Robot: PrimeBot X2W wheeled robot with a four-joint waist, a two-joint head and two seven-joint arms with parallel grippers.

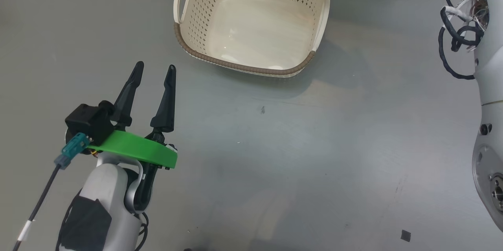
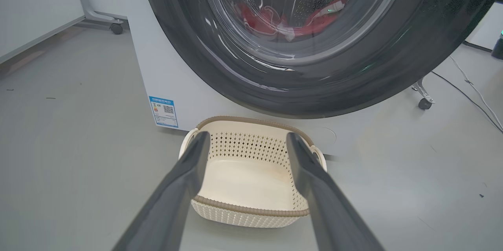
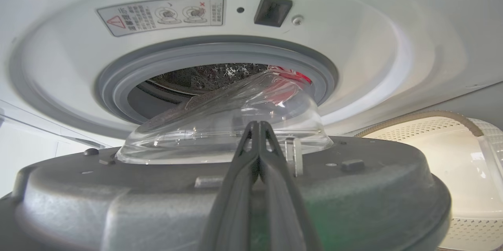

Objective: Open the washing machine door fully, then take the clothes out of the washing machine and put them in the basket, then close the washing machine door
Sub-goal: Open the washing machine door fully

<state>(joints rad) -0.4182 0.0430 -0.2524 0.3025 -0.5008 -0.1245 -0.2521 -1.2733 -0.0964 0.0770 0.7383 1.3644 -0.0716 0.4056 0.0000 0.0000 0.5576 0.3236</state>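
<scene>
The right gripper (image 3: 257,125) has its jaws pressed shut into one thin blade, holding nothing. Their tips seem to rest on the grey inner face of the washing machine door (image 3: 118,196), at the foot of its clear glass bowl. A closed pair probably suits this step better than a grasp, since it can slip behind the rim and lever the door outward.

The door stands only partly open, tilted away from the rubber-ringed mouth of the washing machine (image 3: 353,46), with the bowl overlapping the opening. Behind it the red clothes (image 3: 290,76) lie inside the drum, so the first step looks unfinished.

The left gripper (image 1: 155,66) is held well above the floor (image 1: 275,145) with its jaws wide and empty. It points towards the basket (image 1: 243,66), likely kept ready to reach in once the door clears. The basket sits empty on the floor just below the door, close to the machine's front, which keeps the carry from the drum short.
</scene>
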